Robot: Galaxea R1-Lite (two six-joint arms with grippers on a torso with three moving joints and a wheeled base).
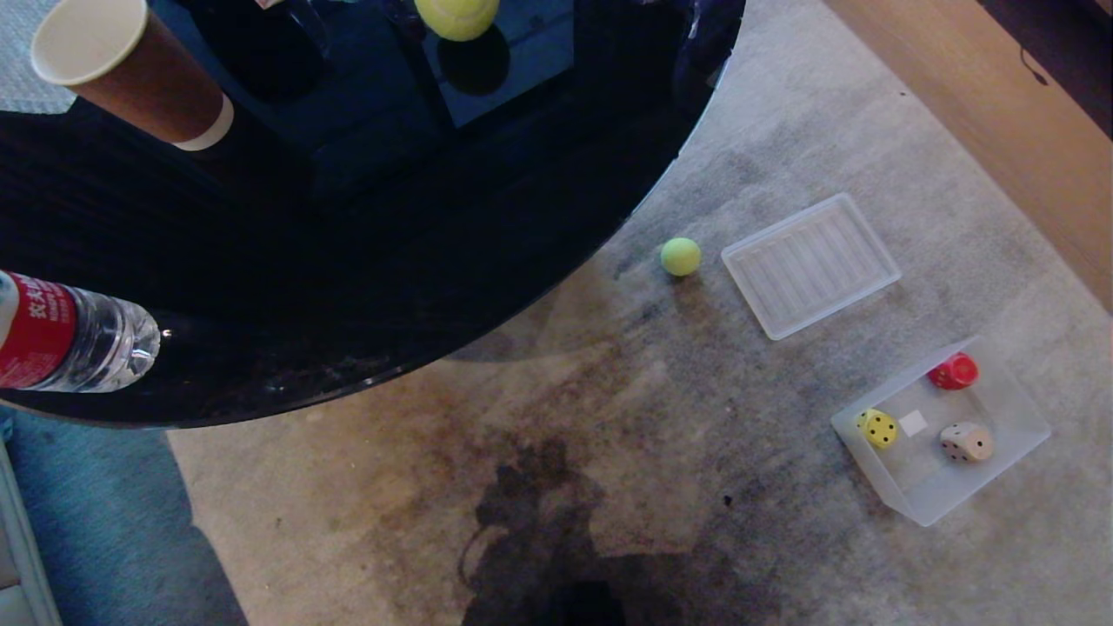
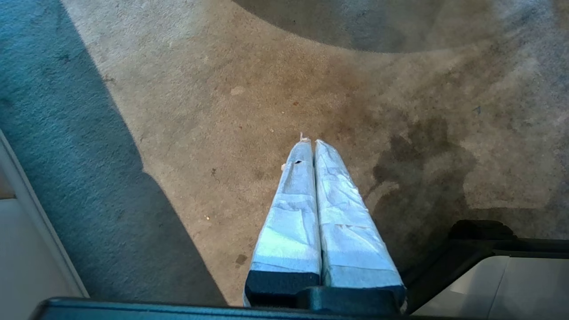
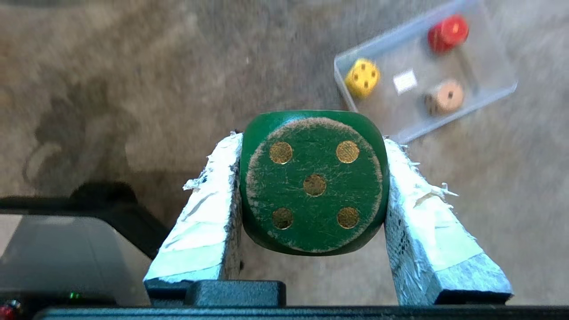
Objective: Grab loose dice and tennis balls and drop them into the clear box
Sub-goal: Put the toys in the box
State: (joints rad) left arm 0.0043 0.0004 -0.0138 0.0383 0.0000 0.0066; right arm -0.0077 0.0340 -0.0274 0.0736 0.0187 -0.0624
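neither arm appeared in the head view; the round black glossy table (image 1: pixel 365 261) was cut off at the top and left edges, as were the brown paper cup (image 1: pixel 130 74), the clear water bottle with a red label (image 1: pixel 74 335) and a fuzzy yellow-green tennis ball (image 1: pixel 456 16) at the table's far edge. the right gripper (image 3: pixel 313 178) had its white-taped jaws clamped on the dark green rounded die with five gold pips (image 3: pixel 313 182), held above the carpet and short of the clear shallow translucent plastic box (image 1: pixel 1013 452); the die's other faces were hidden. the box sat on the mottled grey-brown carpet (image 1: pixel 609 435) and held a yellow die with dark pips (image 1: pixel 878 428), a red die (image 1: pixel 954 371) and a beige die with dark pips (image 1: pixel 966 442) around a small white sticker (image 1: pixel 914 423). a second yellow-green tennis ball (image 1: pixel 680 256) lay on the carpet just beside the flat ribbed translucent lid (image 1: pixel 810 265), near the table's edge. the left gripper (image 2: pixel 310 144) hung over bare carpet, its jaws pressed together. a wooden furniture edge (image 1: pixel 1000 113) crossed the far right corner.
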